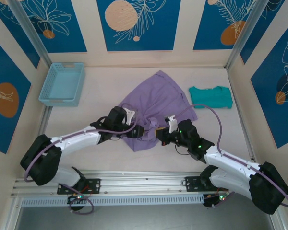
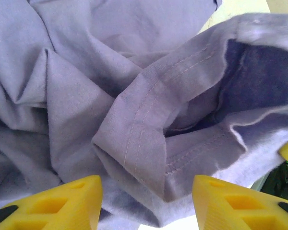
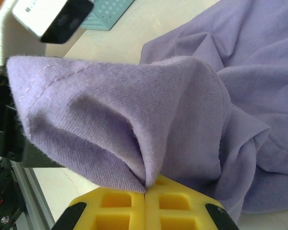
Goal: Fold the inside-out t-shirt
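Two grippers sit close together at the near edge of the inside-out t-shirt, which lies crumpled on the table. The right gripper is clenched on a raised fold of it, the fabric pinched between its jaws. The left gripper stands released, jaws apart below a stitched hem. Farther back, a teal garment lies just right of the shirt and a light blue basket well to its left.

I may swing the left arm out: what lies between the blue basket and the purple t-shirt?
Just bare table, as the top view shows, between the basket and the t-shirt.
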Available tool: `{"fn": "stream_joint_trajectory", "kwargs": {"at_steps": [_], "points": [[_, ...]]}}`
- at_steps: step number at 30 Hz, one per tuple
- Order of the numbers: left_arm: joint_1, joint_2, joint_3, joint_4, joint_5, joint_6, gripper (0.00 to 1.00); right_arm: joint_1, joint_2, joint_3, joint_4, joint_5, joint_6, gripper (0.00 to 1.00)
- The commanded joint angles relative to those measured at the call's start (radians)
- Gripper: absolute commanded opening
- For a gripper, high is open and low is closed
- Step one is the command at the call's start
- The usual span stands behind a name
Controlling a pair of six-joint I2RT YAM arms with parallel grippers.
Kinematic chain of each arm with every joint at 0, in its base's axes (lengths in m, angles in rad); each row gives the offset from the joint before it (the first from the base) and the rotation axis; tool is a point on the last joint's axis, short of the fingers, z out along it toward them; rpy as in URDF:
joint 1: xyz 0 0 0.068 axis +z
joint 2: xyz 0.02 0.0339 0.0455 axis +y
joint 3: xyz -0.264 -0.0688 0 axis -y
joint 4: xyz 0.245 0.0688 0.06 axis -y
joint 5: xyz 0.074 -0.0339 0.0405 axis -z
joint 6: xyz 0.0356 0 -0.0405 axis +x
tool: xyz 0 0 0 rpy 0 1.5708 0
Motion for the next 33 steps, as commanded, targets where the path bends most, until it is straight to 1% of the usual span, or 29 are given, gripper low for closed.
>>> {"fn": "stream_joint_trajectory", "kwargs": {"at_steps": [1, 3, 4, 5, 8, 9, 10, 12, 14, 17, 20, 22, 24, 29, 33], "points": [[0.007, 0.035, 0.028, 0.060, 0.049, -0.019, 0.50, -0.005, -0.017, -0.010, 0.028, -0.007, 0.006, 0.00], [0.007, 0.054, 0.035, 0.071, 0.061, -0.023, 0.44, -0.005, -0.019, -0.010, 0.029, -0.007, 0.006, 0.00], [0.007, 0.062, 0.040, 0.074, 0.064, -0.023, 0.36, -0.006, -0.019, -0.011, 0.028, -0.007, 0.005, 0.00], [0.007, 0.062, 0.044, 0.075, 0.061, -0.020, 0.26, -0.006, -0.022, -0.012, 0.028, -0.006, 0.004, 0.00], [0.014, 0.028, 0.042, 0.082, 0.035, -0.007, 0.11, -0.005, -0.031, -0.020, 0.002, 0.003, -0.011, 0.00], [0.016, 0.010, 0.040, 0.081, 0.029, 0.005, 0.09, -0.003, -0.035, -0.021, -0.015, 0.007, -0.020, 0.00], [0.024, -0.017, 0.036, 0.077, 0.019, 0.022, 0.07, -0.003, -0.042, -0.022, -0.037, 0.013, -0.034, 0.02], [0.035, -0.076, 0.027, 0.067, -0.005, 0.065, 0.03, 0.000, -0.061, -0.023, -0.089, 0.017, -0.062, 0.10], [0.041, -0.144, 0.016, 0.058, -0.023, 0.124, 0.01, 0.002, -0.101, -0.021, -0.156, 0.010, -0.096, 0.20], [0.041, -0.226, 0.007, 0.048, -0.027, 0.218, 0.01, 0.003, -0.204, -0.016, -0.253, 0.002, -0.139, 0.33], [0.041, -0.281, 0.003, 0.036, -0.025, 0.284, 0.01, 0.003, -0.314, 0.010, -0.343, 0.016, -0.171, 0.42], [0.040, -0.306, 0.002, 0.029, -0.019, 0.314, 0.01, 0.003, -0.360, 0.045, -0.388, 0.036, -0.190, 0.45], [0.040, -0.329, 0.002, 0.021, -0.012, 0.339, 0.01, 0.003, -0.375, 0.085, -0.419, 0.048, -0.213, 0.46], [0.041, -0.393, 0.009, -0.013, -0.013, 0.383, 0.00, 0.003, -0.357, 0.171, -0.434, 0.053, -0.265, 0.48], [0.040, -0.429, 0.019, -0.053, -0.049, 0.415, 0.00, 0.002, -0.339, 0.213, -0.420, 0.048, -0.295, 0.48]]}}
